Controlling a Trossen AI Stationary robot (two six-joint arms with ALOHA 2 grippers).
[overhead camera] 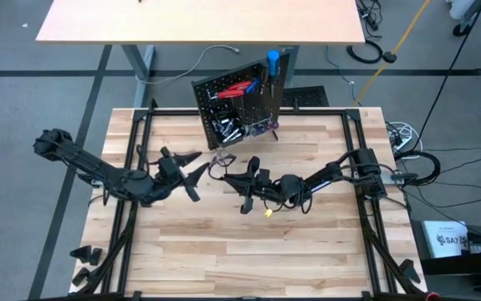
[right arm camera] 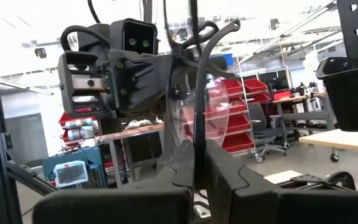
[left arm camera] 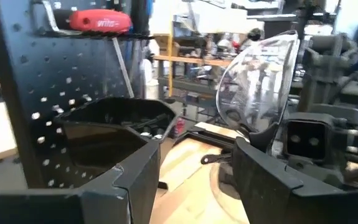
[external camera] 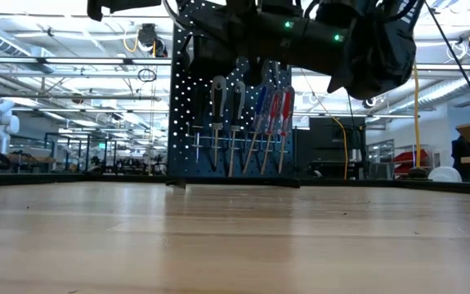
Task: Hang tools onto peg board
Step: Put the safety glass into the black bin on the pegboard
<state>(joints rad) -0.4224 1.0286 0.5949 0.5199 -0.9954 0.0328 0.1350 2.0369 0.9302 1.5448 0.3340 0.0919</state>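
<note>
Black perforated peg board (overhead camera: 242, 102) upright at far edge of wooden table (overhead camera: 307, 247), hung with red-handled pliers (overhead camera: 238, 89) and a blue-handled screwdriver (overhead camera: 272, 63); small black bin (left arm camera: 113, 127) attached low. Right gripper (overhead camera: 228, 177) above mid-table just before the board, fingers pinched tight on thin dark arm of clear glasses (left arm camera: 259, 81). Left gripper (overhead camera: 197, 171) just beside, fingers spread wide, holding nothing.

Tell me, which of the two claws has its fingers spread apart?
The left gripper, by the peg board; its fingers gape, while the right gripper is pinched shut.
</note>
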